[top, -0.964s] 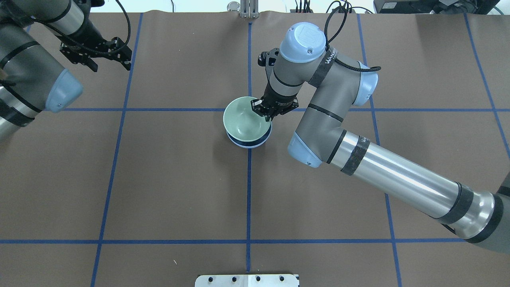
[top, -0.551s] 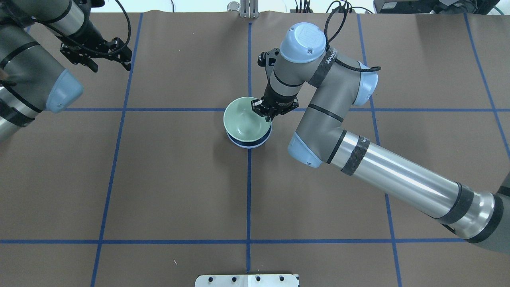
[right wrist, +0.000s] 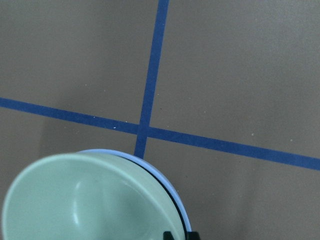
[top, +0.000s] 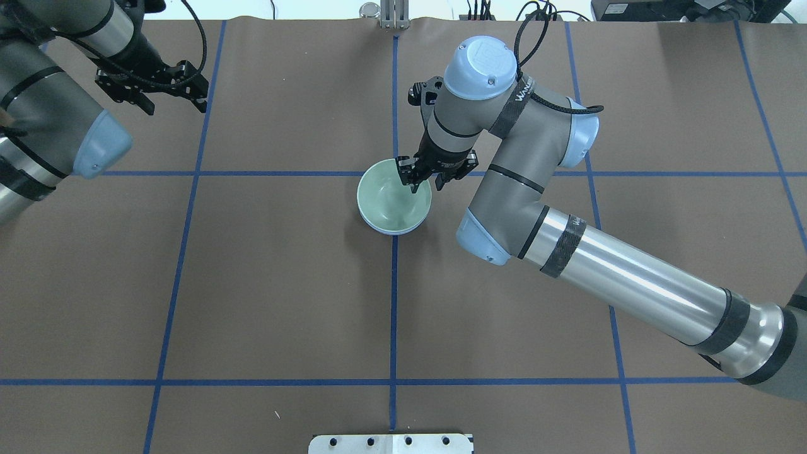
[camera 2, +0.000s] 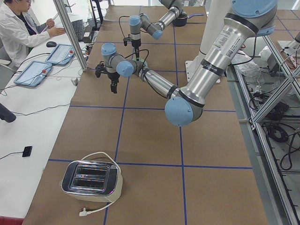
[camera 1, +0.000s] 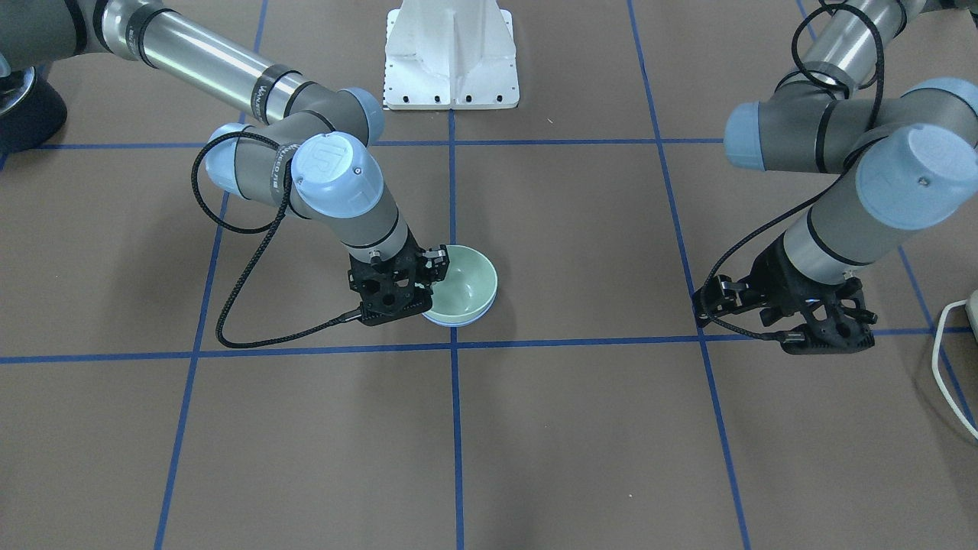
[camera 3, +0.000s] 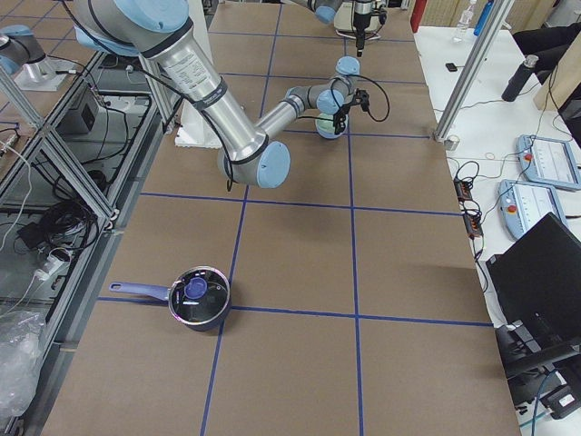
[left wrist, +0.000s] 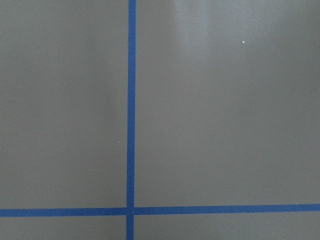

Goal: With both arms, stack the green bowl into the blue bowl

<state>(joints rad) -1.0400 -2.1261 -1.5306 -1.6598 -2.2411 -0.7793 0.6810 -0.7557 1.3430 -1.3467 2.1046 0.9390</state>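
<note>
The pale green bowl [top: 392, 200] sits nested inside the blue bowl [top: 396, 231] at the table's middle; only a thin blue rim shows beneath it. Both show in the front view, green bowl [camera 1: 464, 284] and blue bowl [camera 1: 458, 323], and in the right wrist view, green bowl [right wrist: 85, 200] and blue bowl [right wrist: 172, 192]. My right gripper [top: 426, 183] is open, one finger inside the green bowl's far right rim and one outside it. My left gripper [top: 165, 88] is open and empty, far off at the table's back left, also in the front view [camera 1: 787, 317].
A white pedestal base [camera 1: 451, 53] stands at the robot's side. A toaster [camera 2: 91, 180] sits at the table's left end, a lidded pot [camera 3: 195, 298] at its right end. An operator [camera 2: 18, 28] sits beside the table.
My right gripper has opened. The green bowl, held tilted above the blue bowl before, has dropped and sits level inside it. The left arm has not moved.
</note>
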